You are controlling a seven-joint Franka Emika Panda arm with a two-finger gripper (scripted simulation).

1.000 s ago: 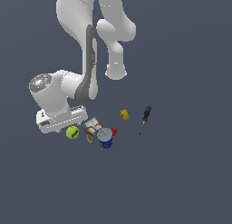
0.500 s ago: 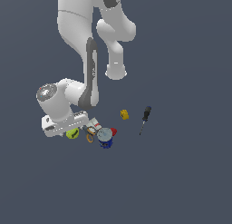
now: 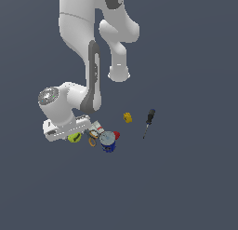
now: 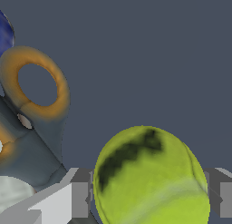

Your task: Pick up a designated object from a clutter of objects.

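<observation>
The gripper (image 4: 147, 200) straddles the unlabelled yellow-green ball (image 4: 149, 177), fingers (image 4: 79, 198) at its sides, contact unclear.

My ball (image 4: 149, 177) looks fuzzy and matt, a felt-like yellow-green skin with a dark smudged curve, and my gripper (image 4: 149, 200) fingers (image 4: 79, 198) beside it read as flat matt grey plastic. The scissors' handle ring (image 4: 36, 82) shows a smooth orange plastic look. My arm's shell (image 3: 76, 19) is smooth white with a soft sheen.
</observation>
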